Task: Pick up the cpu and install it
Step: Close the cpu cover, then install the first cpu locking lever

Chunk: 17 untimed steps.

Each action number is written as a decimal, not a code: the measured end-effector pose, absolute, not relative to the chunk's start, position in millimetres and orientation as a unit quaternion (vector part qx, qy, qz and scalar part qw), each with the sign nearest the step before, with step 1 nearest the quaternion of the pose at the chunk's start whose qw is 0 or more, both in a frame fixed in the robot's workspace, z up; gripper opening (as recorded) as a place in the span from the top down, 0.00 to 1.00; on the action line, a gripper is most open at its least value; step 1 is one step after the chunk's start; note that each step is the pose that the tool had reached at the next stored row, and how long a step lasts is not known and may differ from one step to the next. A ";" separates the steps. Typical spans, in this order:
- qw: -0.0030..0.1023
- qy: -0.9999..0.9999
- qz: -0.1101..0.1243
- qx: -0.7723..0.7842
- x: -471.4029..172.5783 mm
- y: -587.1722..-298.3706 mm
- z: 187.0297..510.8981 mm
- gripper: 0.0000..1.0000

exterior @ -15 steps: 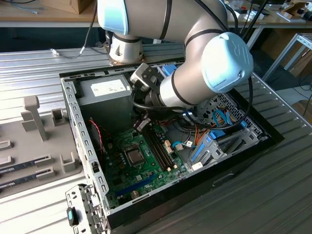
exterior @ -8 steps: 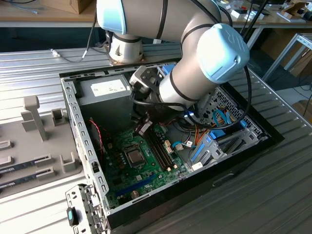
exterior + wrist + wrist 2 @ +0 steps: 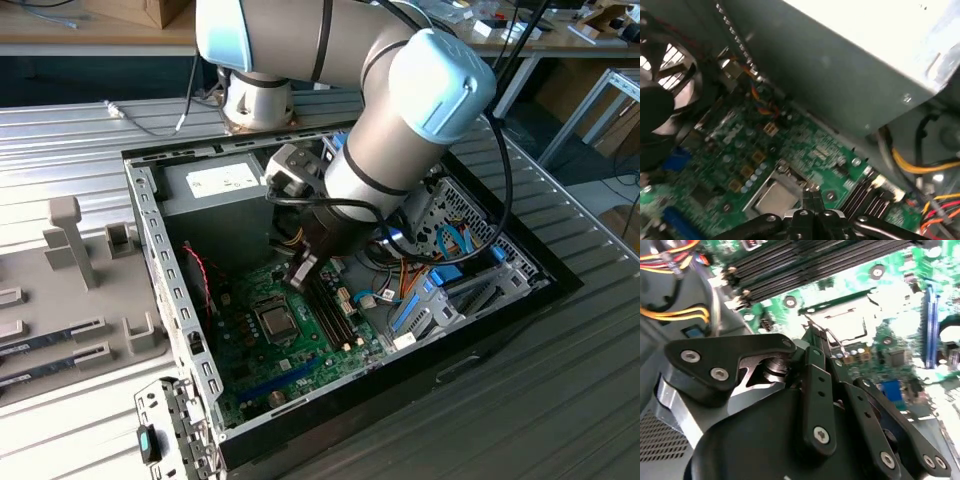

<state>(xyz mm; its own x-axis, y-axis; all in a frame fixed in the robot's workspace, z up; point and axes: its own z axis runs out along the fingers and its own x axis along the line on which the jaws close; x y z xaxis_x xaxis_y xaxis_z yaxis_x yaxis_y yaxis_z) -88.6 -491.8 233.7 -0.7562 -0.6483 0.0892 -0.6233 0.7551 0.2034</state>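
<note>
Sitting in the socket of the green motherboard is the cpu, a small flat square chip with a silver-grey metal top, roughly midway along the board inside the open black computer case. By my reading the install is largely done (whether the latch is down I cannot tell). The black gripper hovers just above the socket, fingertips pressed together and holding nothing

surface: ribbed metal table | on it: open computer case, grey holder stands
</note>
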 end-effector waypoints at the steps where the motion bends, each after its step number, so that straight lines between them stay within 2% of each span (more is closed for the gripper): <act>1: 0.081 -0.934 -0.071 0.340 -88.6 -491.7 233.6 0.89; 5: 0.093 -0.936 -0.038 0.337 -87.7 -491.7 232.8 0.89; 13: 0.102 -0.936 -0.024 0.335 -77.4 -491.8 221.4 0.89; 17: 0.102 -0.936 -0.023 0.335 -77.1 -492.5 212.5 0.89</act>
